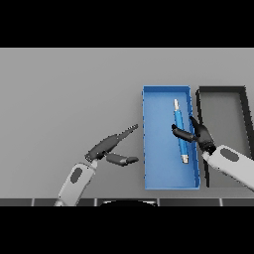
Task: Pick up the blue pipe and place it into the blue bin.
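Right robot hand point(199, 135) curls around the blue pipe point(179, 133) inside the blue bin point(168, 177); left robot hand point(110, 149) rests open.

We see a long thin blue pipe w/ silver ends point(179, 128) lying inside the flat blue box-shaped bin point(158, 168), near its right wall, pointing up-down w/ a slight tilt. The bin sits open on the table.

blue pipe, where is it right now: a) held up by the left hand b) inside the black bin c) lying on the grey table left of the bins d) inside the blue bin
d: the blue pipe lies within the walls of the blue bin, with the right hand at it; the left hand is off to the left over the table.
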Tool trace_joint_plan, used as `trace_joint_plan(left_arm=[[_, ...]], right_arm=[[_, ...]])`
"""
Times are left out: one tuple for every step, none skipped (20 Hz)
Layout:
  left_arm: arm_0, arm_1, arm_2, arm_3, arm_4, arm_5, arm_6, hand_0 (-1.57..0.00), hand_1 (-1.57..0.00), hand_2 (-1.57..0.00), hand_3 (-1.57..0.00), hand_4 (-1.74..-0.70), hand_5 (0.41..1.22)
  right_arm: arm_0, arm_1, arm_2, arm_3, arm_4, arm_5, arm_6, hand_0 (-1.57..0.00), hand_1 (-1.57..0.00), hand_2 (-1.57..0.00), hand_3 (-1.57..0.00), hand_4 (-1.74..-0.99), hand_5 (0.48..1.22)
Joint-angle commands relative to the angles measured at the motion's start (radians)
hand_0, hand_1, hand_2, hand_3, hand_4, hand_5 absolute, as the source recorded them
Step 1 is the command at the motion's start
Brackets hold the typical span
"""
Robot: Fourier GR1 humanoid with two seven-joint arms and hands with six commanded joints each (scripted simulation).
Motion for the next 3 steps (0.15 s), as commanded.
trace_joint_plan(left_arm=[[-0.004,-0.006,-0.003,0.01,-0.004,0.003,-0.005,0.0,0.0,0.0,0.0,-0.88,0.431],[-0.011,-0.012,-0.002,0.017,-0.006,0.006,-0.003,0.0,0.0,0.0,0.0,-0.88,0.431],[-0.017,-0.017,-0.002,0.021,-0.004,0.005,-0.011,0.0,0.0,0.0,0.0,-0.88,0.431]], right_arm=[[0.001,-0.011,0.009,-0.019,0.006,0.001,0.0,-0.01,-0.01,-0.01,0.0,-1.022,0.655],[0.001,-0.015,0.012,-0.021,0.001,-0.001,0.0,-0.01,-0.01,-0.01,0.0,-1.022,0.649],[0.002,-0.015,0.003,-0.011,-0.008,0.008,-0.007,-0.01,-0.01,-0.01,0.0,-1.022,0.643]])
